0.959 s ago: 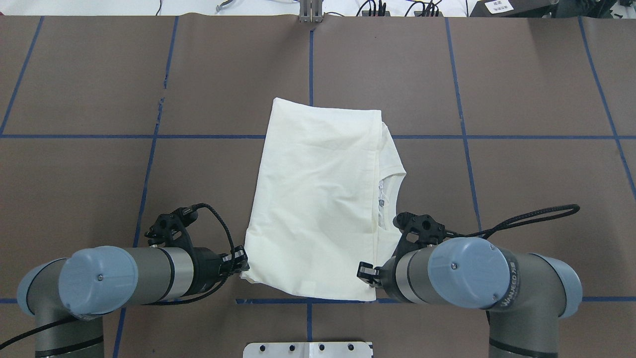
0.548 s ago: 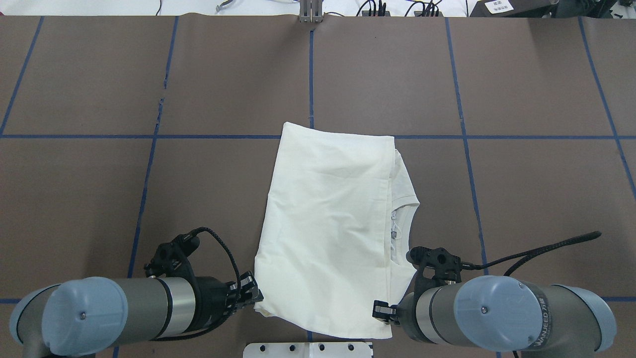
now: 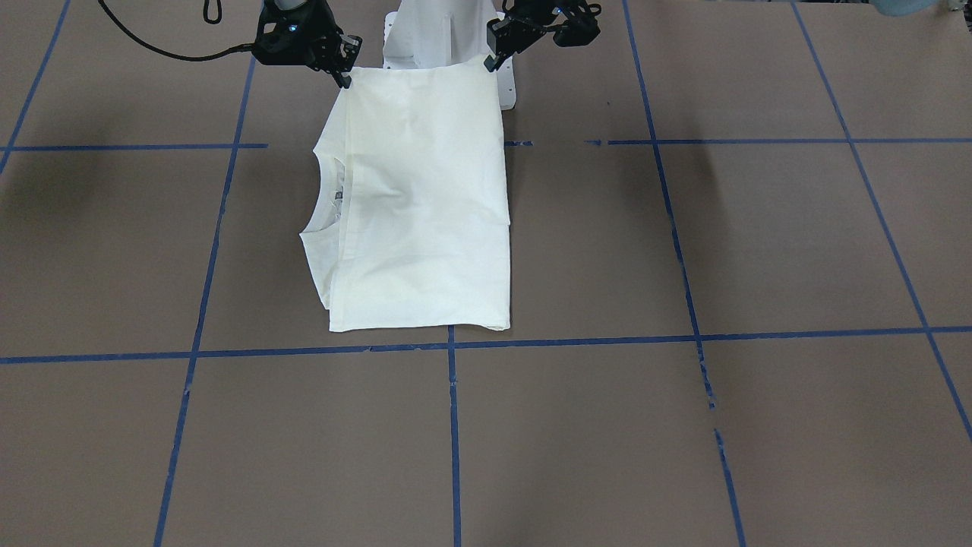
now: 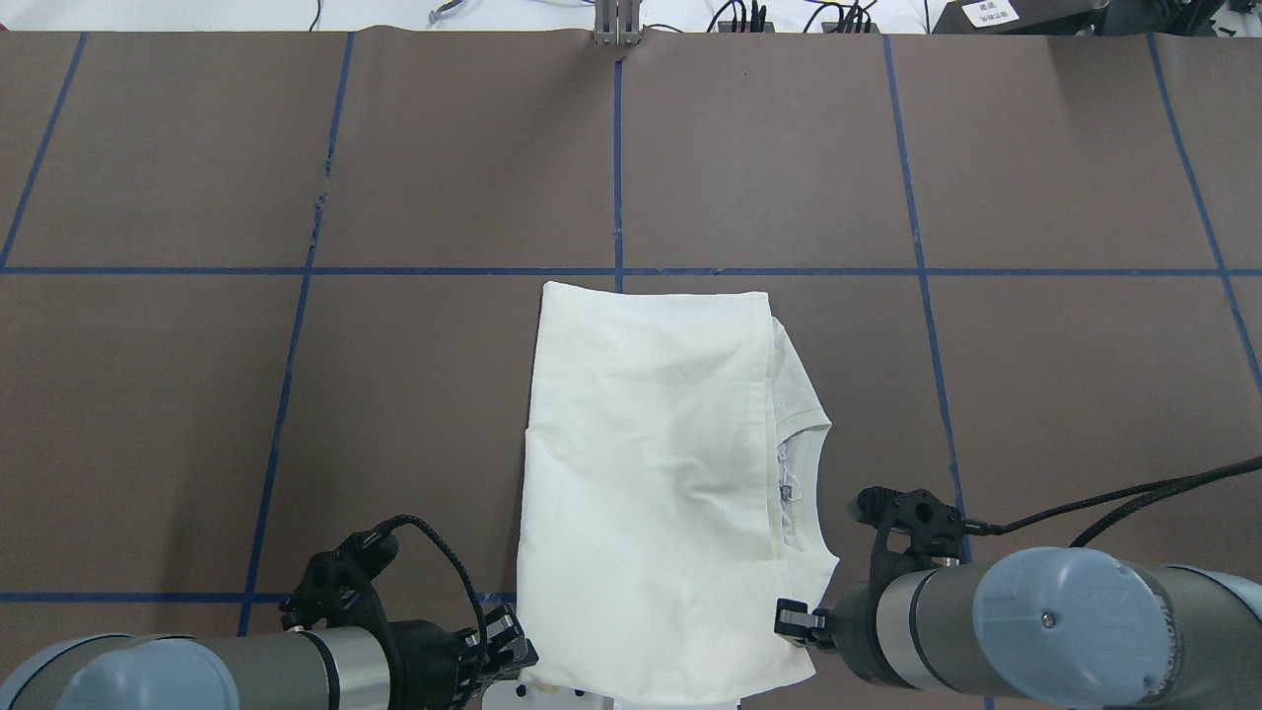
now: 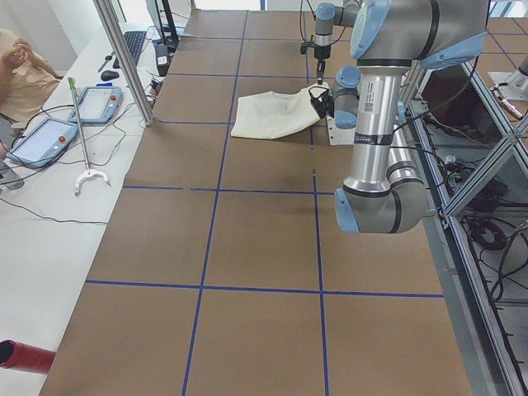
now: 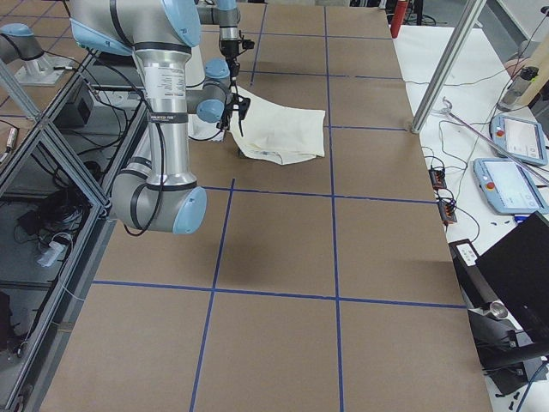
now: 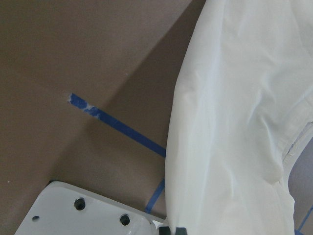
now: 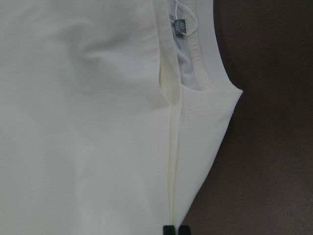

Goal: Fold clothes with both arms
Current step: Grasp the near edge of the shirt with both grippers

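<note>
— At the near edge of the surface [image 4: 414, 414]: what?
— Folded cream T-shirt [image 4: 651, 473], plain side up, collar toward the right arm [image 4: 1035, 621], far part flat, near edge raised.
— Left hand [image 4: 513, 651]?
— Pinched together on the near left corner.
— Right hand [image 4: 794, 621]?
— Clamped on the near right corner, beside the collar. 2 corners gripped.

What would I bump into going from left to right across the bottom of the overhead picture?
Left arm → left gripper → cream T-shirt → right gripper → right arm.
</note>
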`<act>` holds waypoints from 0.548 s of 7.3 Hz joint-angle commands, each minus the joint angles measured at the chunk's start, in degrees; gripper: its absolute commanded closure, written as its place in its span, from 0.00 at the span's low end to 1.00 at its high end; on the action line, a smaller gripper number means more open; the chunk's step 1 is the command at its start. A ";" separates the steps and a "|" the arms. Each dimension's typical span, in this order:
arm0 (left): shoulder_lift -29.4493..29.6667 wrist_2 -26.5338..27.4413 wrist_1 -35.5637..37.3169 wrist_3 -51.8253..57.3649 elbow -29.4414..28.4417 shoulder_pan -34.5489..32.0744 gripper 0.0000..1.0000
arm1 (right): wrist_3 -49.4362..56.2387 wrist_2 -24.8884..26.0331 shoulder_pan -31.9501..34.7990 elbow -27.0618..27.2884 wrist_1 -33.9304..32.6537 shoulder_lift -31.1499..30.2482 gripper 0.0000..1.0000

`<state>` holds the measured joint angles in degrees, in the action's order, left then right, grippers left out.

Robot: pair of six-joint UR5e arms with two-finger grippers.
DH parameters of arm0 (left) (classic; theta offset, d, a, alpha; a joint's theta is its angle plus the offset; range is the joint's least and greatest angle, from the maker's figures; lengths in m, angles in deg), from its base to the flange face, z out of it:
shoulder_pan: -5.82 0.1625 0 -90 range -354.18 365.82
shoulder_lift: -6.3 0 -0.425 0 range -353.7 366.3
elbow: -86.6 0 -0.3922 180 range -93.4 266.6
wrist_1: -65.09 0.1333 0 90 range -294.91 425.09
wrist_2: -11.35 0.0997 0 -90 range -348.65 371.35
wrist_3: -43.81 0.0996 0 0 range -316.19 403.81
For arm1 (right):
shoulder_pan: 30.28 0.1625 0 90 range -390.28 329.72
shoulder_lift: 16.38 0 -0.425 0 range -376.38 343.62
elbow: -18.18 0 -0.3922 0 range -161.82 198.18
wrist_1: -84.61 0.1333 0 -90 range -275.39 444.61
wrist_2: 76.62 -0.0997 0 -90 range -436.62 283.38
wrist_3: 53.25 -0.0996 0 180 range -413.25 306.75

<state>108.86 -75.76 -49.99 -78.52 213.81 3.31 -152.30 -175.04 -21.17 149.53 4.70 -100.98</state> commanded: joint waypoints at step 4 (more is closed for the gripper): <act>14.05 0.09 6.98 12.78 -13.17 -14.16 1.00 | 0.71 -3.52 19.68 -16.16 -0.34 14.77 1.00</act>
<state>119.20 -75.66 -43.15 -69.58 205.95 -7.97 -151.63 -177.22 -6.11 140.61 4.38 -91.74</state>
